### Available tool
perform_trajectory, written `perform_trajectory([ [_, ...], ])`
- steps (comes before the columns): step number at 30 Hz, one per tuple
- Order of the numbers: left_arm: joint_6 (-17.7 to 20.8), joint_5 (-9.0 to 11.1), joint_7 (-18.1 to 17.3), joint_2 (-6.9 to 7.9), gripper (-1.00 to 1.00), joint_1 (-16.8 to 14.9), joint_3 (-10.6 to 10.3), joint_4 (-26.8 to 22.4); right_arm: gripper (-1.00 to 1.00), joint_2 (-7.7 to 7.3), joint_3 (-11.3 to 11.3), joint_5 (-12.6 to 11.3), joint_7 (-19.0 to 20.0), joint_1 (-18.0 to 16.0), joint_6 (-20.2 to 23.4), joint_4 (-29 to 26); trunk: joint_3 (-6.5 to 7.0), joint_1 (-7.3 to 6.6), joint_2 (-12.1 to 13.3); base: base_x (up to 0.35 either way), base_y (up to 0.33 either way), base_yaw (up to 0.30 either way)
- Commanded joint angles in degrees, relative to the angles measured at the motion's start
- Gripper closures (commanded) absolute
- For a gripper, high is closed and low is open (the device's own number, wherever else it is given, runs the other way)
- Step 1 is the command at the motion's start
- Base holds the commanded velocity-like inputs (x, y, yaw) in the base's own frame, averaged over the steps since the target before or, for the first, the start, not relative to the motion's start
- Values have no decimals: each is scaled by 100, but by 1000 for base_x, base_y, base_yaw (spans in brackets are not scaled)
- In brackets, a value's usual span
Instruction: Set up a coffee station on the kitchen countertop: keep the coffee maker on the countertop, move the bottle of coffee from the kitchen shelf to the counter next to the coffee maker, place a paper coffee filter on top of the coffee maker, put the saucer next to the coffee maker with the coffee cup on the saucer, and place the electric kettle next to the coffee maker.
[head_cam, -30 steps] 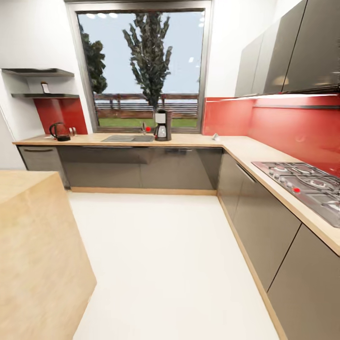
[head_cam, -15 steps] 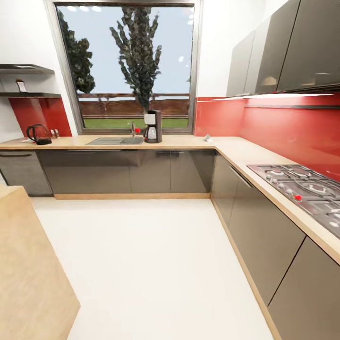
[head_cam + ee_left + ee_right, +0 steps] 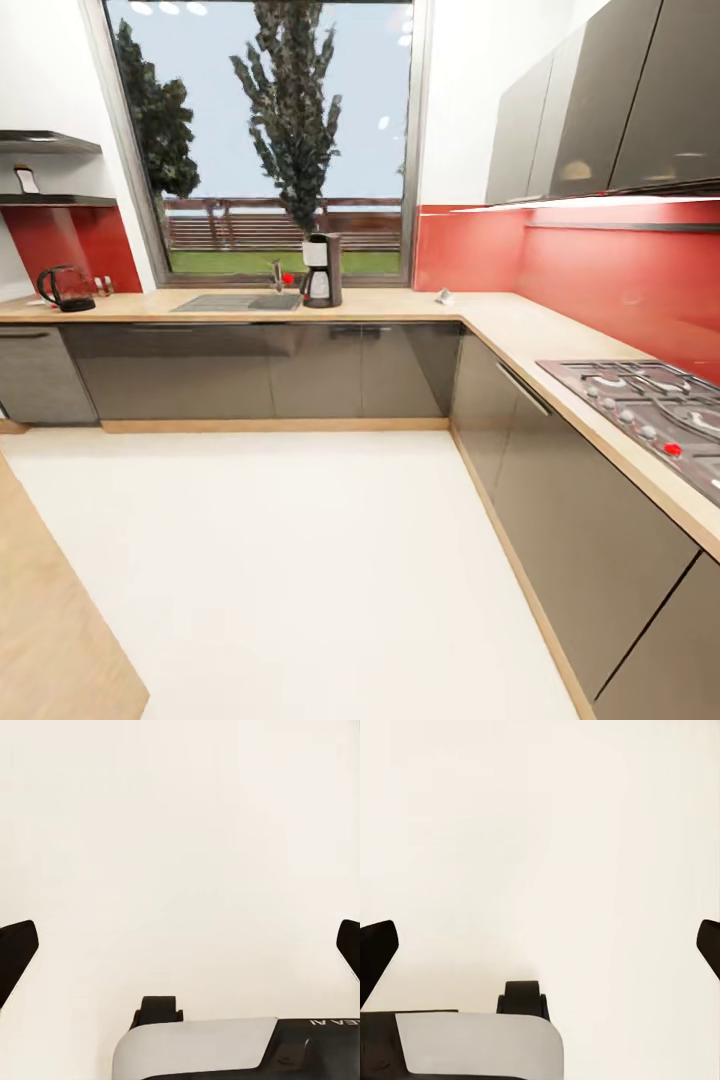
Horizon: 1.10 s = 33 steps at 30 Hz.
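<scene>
— What lies nearest?
— The left hand (image 3: 180,945) and right hand (image 3: 540,945) both hang over pale floor (image 3: 300,560), fingers spread wide apart, nothing between them. A corner of the wooden island (image 3: 50,640) sits low at the left.
— And further off?
— The surface (image 3: 400,305) runs under the window (image 3: 270,140), with the steel sink (image 3: 238,302) set into it; whether its basin holds anything cannot be told. The coffee maker (image 3: 321,270) stands just beside the sink, its white carafe in place. The paper coffee filter (image 3: 444,296) lies near the corner.
— The rest?
— The electric kettle (image 3: 66,289) stands far left; its contents cannot be told. Above it, the bottle of coffee (image 3: 27,180) stands on the kitchen shelf (image 3: 50,200).
</scene>
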Motion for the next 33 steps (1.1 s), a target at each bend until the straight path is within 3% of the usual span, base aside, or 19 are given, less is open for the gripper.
perform_trajectory([
  [1,-9,-1,-1,-2,-100,1,7,-6,-100,0,-1,-2,-2,-1,-4,-1,-5,3,-2,328,0,0],
  [33,-9,-1,-3,-2,-100,1,7,-6,-100,-12,2,6,6,2,-4,-1,-5,3,-2,328,0,0],
])
